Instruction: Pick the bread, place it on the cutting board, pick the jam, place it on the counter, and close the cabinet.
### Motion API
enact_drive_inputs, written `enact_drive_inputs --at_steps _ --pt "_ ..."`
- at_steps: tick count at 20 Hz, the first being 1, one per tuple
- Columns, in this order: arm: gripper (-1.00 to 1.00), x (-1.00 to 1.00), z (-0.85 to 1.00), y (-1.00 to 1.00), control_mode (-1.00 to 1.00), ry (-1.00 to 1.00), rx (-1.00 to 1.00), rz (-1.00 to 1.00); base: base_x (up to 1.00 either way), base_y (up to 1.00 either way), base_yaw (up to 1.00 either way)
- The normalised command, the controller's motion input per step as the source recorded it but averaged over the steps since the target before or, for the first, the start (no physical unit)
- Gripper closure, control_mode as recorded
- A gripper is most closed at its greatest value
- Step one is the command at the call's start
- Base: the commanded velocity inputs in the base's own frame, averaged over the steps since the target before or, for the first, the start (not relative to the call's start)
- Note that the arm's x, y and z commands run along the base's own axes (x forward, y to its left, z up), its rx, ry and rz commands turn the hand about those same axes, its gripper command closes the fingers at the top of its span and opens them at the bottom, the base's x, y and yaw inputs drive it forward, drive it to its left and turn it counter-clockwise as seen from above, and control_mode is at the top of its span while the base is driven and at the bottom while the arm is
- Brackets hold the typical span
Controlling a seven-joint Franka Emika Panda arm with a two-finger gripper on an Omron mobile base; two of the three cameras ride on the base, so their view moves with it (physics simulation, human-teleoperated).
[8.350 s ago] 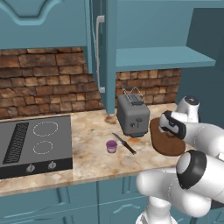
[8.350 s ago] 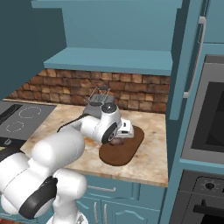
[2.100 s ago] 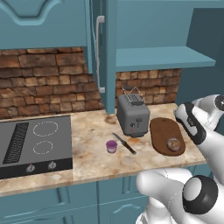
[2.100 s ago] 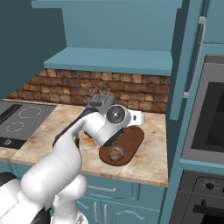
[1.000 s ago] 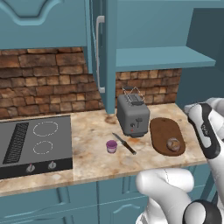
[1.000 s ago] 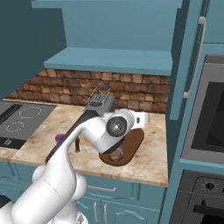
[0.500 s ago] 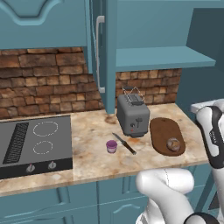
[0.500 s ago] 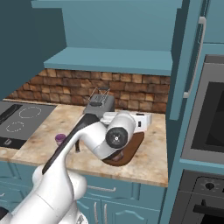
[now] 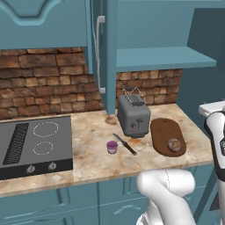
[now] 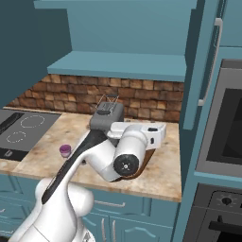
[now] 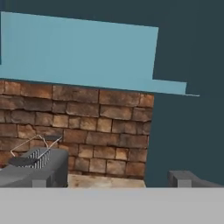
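Arm has swung right; bread [image 9: 174,144] on cutting board.

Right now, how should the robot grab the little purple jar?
Probably from straight above, with the end effector closing on the round sides of the jam just under its lid. It stands upright on the counter; the knife lies close on one side, so set the fingers away from it.
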Motion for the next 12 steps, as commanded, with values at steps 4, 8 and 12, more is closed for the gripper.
enact_drive_inputs --at_steps 4,8,12 --pt "-1.0 -0.28 0.22 -0.01 -1.0 -0.12 0.0 0.0 0.0 0.0 0.0" --pt "-1.0 -0.29 0.15 0.0 -1.0 -0.11 0.0 0.0 0.0 0.0 0.0" --pt "-1.0 -0.32 0.14 0.0 -1.0 -0.09 0.0 0.0 0.0 0.0 0.0"
